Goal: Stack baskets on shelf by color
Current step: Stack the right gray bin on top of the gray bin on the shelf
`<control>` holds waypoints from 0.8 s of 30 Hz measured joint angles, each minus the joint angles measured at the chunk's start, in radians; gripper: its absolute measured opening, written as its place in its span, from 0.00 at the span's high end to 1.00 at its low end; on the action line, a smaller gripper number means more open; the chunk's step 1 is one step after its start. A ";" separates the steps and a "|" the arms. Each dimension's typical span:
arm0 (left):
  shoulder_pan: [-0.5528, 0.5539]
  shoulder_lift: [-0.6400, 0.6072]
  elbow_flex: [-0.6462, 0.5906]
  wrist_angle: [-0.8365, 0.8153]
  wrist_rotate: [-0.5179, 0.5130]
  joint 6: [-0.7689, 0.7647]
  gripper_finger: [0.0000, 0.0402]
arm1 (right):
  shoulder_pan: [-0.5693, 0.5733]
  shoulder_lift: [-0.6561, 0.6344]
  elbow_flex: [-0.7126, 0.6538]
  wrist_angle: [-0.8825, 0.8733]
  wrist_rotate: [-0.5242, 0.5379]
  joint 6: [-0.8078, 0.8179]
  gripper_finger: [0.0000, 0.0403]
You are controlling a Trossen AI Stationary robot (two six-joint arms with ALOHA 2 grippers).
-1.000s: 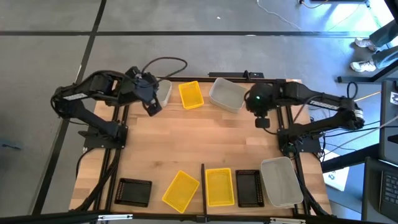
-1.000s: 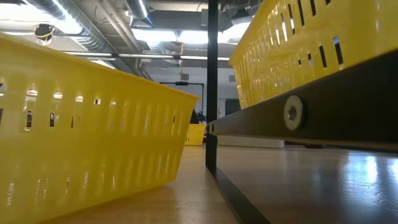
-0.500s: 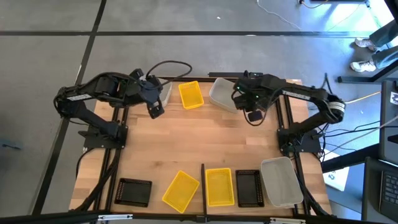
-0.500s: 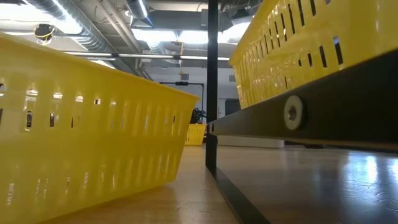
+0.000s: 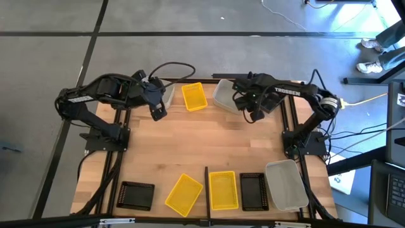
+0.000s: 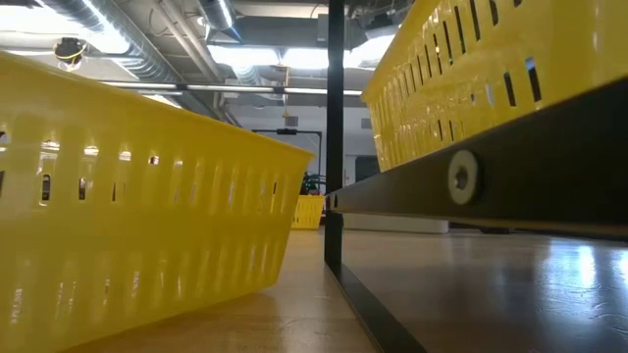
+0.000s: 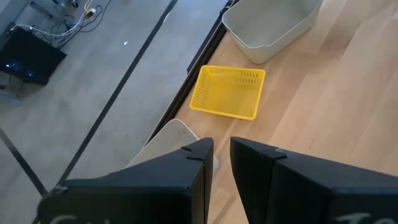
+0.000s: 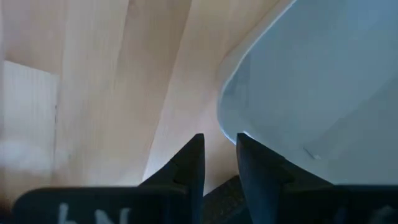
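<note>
At the table's far edge a translucent basket (image 5: 228,96) stands on its base, with a yellow basket (image 5: 194,96) and another translucent basket (image 5: 167,94) to its left. My right gripper (image 8: 219,138) points down just over the first one's rim corner (image 8: 231,127), fingers a narrow gap apart with nothing between them; I cannot tell whether a fingertip touches the rim. My left gripper (image 7: 221,143) hangs high over the far-left translucent basket (image 7: 174,140), also narrowly open and holding nothing. By the shelf divider (image 5: 206,185) at the near edge stand a yellow (image 5: 223,189), a black (image 5: 252,190) and a translucent basket (image 5: 283,183).
Left of the divider, a tilted yellow basket (image 5: 184,193) and a black basket (image 5: 137,195) lie on the plank table. The middle of the table (image 5: 202,149) is bare wood. A cable (image 5: 169,66) loops beyond the far edge. The low view is filled by the near yellow baskets (image 6: 128,196).
My right gripper has swung toward the table's left and sunk toward the far translucent basket, its wrist rolling as it went; it now points straight down at the basket's rim. No basket has shifted.
</note>
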 joint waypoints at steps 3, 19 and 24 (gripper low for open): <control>0.000 0.000 0.000 0.000 0.000 0.000 0.88 | -0.001 0.018 0.002 0.005 0.003 -0.023 0.78; 0.000 0.000 0.000 0.000 0.000 0.001 0.88 | -0.004 0.125 0.000 0.065 0.009 -0.063 0.82; 0.000 0.000 0.000 0.000 0.000 0.001 0.88 | 0.010 0.118 0.000 0.054 0.016 0.006 0.97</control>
